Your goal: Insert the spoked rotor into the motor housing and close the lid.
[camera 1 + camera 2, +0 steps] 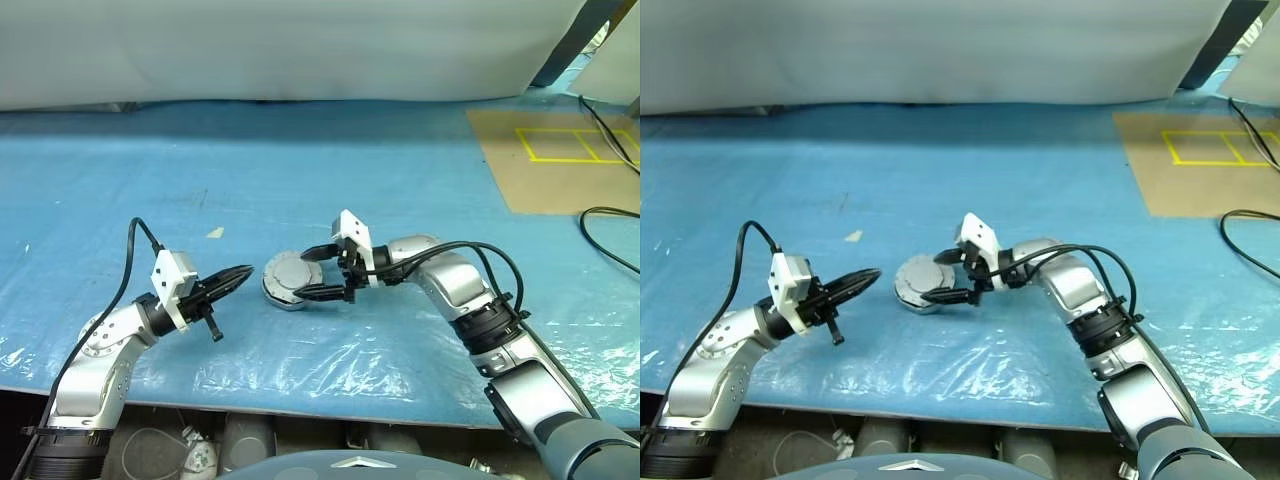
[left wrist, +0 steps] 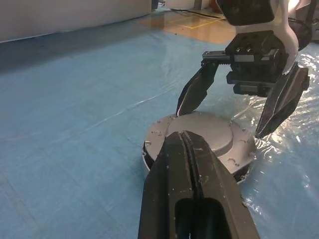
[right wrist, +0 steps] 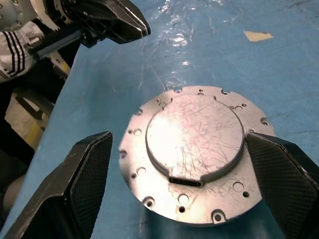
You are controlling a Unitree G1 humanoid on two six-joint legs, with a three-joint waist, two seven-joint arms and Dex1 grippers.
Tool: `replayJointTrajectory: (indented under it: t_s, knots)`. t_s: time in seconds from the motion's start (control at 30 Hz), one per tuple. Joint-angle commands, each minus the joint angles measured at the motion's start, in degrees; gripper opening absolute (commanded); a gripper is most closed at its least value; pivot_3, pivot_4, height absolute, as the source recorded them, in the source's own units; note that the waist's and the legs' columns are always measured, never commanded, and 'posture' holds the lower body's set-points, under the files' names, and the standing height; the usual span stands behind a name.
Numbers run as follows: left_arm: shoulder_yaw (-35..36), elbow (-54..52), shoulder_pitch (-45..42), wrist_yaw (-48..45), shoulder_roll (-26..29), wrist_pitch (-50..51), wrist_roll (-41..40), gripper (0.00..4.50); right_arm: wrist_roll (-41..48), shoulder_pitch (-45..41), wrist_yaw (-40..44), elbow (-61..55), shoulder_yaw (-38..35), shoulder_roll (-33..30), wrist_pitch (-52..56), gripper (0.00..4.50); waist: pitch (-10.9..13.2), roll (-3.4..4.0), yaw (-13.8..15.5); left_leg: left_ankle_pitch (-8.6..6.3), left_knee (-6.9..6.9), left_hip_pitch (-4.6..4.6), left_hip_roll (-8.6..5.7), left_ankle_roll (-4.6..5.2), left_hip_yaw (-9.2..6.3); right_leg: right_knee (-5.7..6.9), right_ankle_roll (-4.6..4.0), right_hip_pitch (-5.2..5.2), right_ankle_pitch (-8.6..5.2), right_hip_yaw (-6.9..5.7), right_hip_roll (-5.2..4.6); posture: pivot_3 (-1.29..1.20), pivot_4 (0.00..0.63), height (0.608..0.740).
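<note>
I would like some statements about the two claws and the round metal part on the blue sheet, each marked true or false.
1. The right claw is open, with one finger on each side of the lid. True.
2. The left claw is open wide. False: its fingers are shut together.
3. The lid shows its smooth grey face with small holes near the edge. True.
4. The left claw is holding the lid. False: it holds nothing and is apart from the lid.
5. The lid lies on the brown board. False: it lies on the blue sheet, far from that board.
</note>
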Motion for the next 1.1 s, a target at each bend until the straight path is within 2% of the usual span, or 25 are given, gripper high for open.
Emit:
replayJointTrajectory:
  t_s: [0.03,0.43,0.6,1.1]
  knots:
    - [0.43,-0.69,0.04,0.39,0.07,-1.38,0.18,0.0,-3.07,-1.48,-0.4,1.83,1.17,2.0,-4.18,4.46,0.0,0.0,-0.15,0.0,0.0,0.0,0.0,0.0,0.0,0.01,0.0,0.0,0.0,0.0,0.0,0.0,0.15,0.74]
    - [-0.53,-0.05,-0.31,0.77,-0.58,-2.38,1.15,0.0,-9.51,-0.43,-0.25,5.27,2.65,3.45,-8.73,4.46,-0.01,-0.01,-0.24,0.0,0.04,0.09,0.01,0.0,0.0,0.07,-0.02,0.07,0.0,0.0,0.0,0.0,0.15,0.74]
    - [-0.36,-0.02,-0.52,1.02,-0.79,-2.39,1.03,0.0,-10.34,0.12,0.04,5.4,2.87,3.63,-9.69,2.93,-0.01,-0.01,-0.25,0.0,0.05,0.18,0.01,0.0,0.0,0.07,-0.03,0.16,0.0,0.01,-0.01,0.0,0.15,0.74]
    - [-0.55,-0.31,0.04,2.56,-1.64,-2.49,1.28,0.0,-9.73,-2.81,-1.65,3.73,1.27,8.56,-4.58,2.93,-0.01,-0.02,-1.53,0.0,0.05,0.36,0.03,0.01,0.0,0.06,-0.3,0.29,-0.11,0.01,0.0,0.0,0.15,0.74]
